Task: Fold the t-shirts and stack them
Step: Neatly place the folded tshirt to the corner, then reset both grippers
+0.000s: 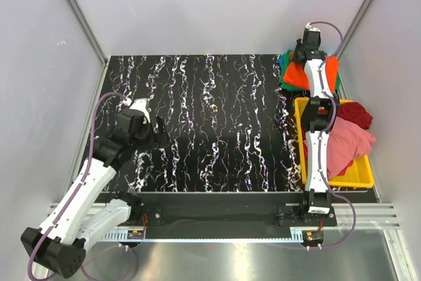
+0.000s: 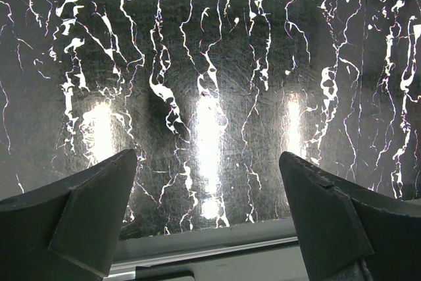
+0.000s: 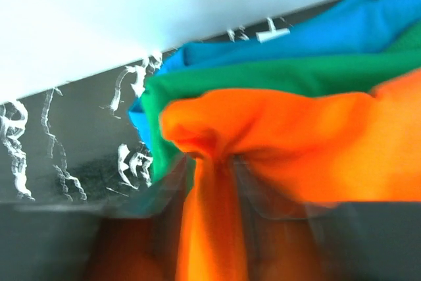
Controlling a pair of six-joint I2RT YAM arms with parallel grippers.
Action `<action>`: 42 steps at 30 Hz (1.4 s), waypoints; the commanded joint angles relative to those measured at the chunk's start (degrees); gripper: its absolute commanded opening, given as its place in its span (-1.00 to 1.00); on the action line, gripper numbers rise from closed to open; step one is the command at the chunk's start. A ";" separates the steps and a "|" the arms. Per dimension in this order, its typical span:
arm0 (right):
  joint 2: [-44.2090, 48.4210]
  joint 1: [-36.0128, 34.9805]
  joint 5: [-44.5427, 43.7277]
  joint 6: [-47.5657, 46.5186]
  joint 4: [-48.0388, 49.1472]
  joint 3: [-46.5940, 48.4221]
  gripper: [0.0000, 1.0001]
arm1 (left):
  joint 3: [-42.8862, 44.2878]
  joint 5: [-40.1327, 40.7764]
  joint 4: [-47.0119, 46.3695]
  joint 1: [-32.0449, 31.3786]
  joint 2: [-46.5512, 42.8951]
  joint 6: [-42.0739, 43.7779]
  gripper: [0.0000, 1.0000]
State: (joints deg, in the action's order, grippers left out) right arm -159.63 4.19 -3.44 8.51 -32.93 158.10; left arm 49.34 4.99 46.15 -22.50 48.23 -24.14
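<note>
A stack of folded shirts lies at the table's far right: the orange t-shirt (image 1: 297, 74) on top of a green one (image 1: 285, 70) and a blue one (image 3: 309, 34). My right gripper (image 3: 212, 169) is letting go of a pinched fold of the orange t-shirt (image 3: 276, 136), seen close and blurred in the right wrist view. In the top view the right gripper (image 1: 304, 54) hangs over the stack's far edge. A dark red shirt (image 1: 356, 113) and a pink shirt (image 1: 345, 146) lie in the yellow tray. My left gripper (image 2: 207, 182) is open and empty above the bare table at the left (image 1: 152, 133).
The yellow tray (image 1: 358, 176) stands along the right edge, near the right arm. The black marbled table top (image 1: 217, 116) spreads between the arms. White walls and metal posts close in the back and sides.
</note>
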 commanded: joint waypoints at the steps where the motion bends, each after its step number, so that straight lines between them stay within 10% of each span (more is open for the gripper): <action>1: 4.06 -1.72 2.39 -1.92 5.86 0.19 -0.05 | -0.30 0.10 -2.73 0.18 -0.24 0.85 0.92; 4: 7.39 -1.90 3.27 -2.71 6.21 0.02 0.80 | -0.30 0.19 -2.73 0.18 -0.59 0.85 0.92; 7: 9.86 -1.90 2.21 -2.54 6.38 -0.25 0.94 | -0.30 -0.07 -2.82 0.27 -0.68 0.85 0.92; 18: 32.52 -2.16 16.95 10.37 6.30 -12.80 1.00 | -0.21 0.54 -2.82 0.88 -3.05 0.85 0.98; 33: 101.57 -2.96 2.39 20.31 10.52 -92.92 0.99 | -0.30 1.51 -2.91 1.85 -8.76 0.23 0.98; 42: 118.40 -2.96 9.85 23.99 1.82 -106.33 0.99 | -0.47 0.63 -3.35 1.94 -11.05 0.67 0.98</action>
State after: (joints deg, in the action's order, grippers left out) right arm -43.40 1.23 3.40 29.47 -29.12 53.93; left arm 49.34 5.67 45.34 -20.93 37.50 -23.99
